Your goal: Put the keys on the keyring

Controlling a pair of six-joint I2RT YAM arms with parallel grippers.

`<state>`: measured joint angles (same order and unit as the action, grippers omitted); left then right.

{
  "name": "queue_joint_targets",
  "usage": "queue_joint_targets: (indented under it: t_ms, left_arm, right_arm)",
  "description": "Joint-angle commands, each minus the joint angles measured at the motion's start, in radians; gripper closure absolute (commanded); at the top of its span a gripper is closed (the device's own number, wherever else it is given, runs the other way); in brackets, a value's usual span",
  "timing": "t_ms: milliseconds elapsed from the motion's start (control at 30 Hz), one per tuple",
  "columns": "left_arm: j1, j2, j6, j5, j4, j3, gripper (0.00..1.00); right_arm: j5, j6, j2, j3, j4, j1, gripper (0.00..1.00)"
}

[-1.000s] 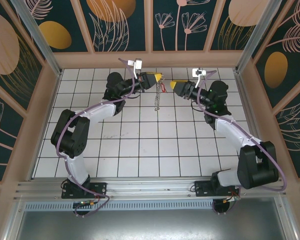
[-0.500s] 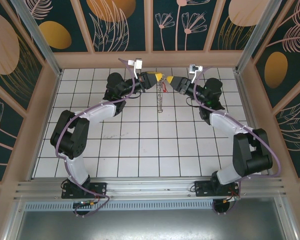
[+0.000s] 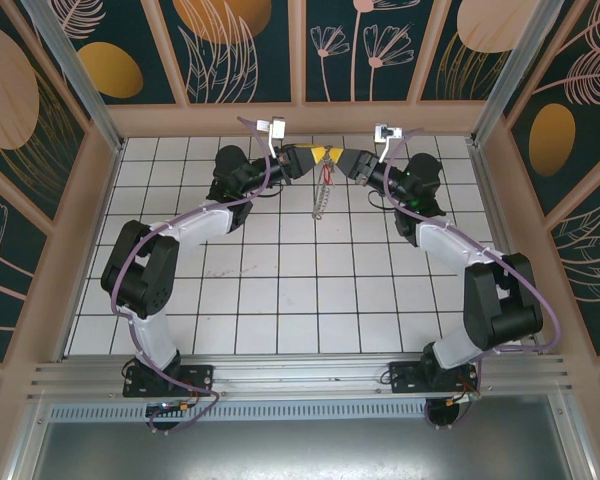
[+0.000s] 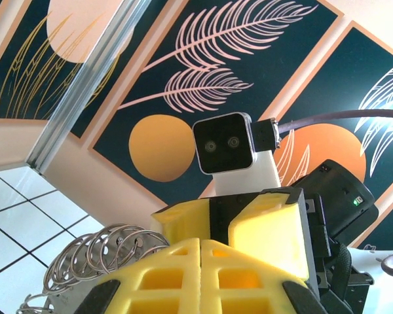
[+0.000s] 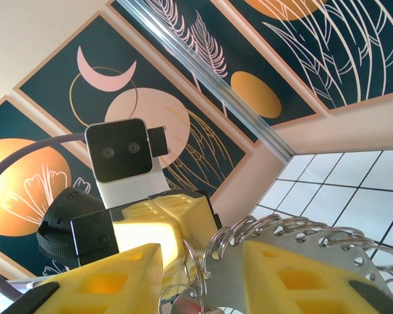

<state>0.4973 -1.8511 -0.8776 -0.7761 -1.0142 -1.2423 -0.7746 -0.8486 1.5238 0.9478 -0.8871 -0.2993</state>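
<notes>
The white tiled table is the biggest thing, with dark flower walls around it. The left arm goes up from the bottom left of the top view. The right arm goes up from the bottom right. They meet near the top middle, and their yellow tips almost touch. The left gripper has its fingers pressed tight together. In its own camera, shiny rings stick out at the lower left, right beside them, so it seems to hold the keyring. The right gripper has its two yellow fingers apart. In its own camera, rings and a flat metal bit sit in the gap between them. I cannot tell if it is squeezing them or just around them. In the top view the keyring hangs down like a thin silver chain from where the two tips meet, over the tiles at the top middle. The keys show as a tiny red speck near the top of that chain, too small to see well.
</notes>
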Motion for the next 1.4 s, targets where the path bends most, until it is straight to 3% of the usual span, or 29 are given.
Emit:
queue_joint_targets:
  t_ms: [0, 333, 733, 800, 867, 1033, 1267, 1367]
  left_arm:
    - [0.006, 0.033, -0.009, 0.006, -0.066, -0.011, 1.00]
    - [0.007, 0.033, -0.008, 0.009, -0.063, -0.011, 1.00]
    - [0.010, 0.025, -0.007, 0.012, -0.062, -0.013, 1.00]
    - [0.010, 0.023, -0.007, 0.012, -0.063, -0.015, 1.00]
    - [0.012, 0.021, -0.007, 0.011, -0.061, -0.020, 1.00]
    - [0.012, 0.016, -0.006, 0.007, -0.054, -0.029, 1.00]
    - [0.012, 0.023, 0.019, 0.007, -0.004, -0.041, 1.00]
    - [0.007, 0.035, 0.062, 0.009, 0.063, -0.052, 0.83]
  right_arm:
    - [-0.001, -0.009, 0.011, 0.039, -0.049, -0.012, 0.65]
    - [-0.012, -0.007, 0.009, 0.040, -0.050, -0.016, 0.89]
    - [-0.045, -0.014, 0.020, 0.046, -0.065, -0.022, 0.94]
    - [-0.056, -0.016, 0.025, 0.049, -0.072, -0.021, 0.86]
    - [-0.060, -0.016, 0.028, 0.051, -0.070, -0.022, 0.85]
    - [-0.060, -0.008, 0.028, 0.051, -0.060, -0.022, 0.99]
    - [-0.068, 0.053, 0.016, 0.064, 0.018, 0.005, 1.00]
    - [-0.113, 0.127, 0.019, 0.100, 0.111, 0.033, 1.00]
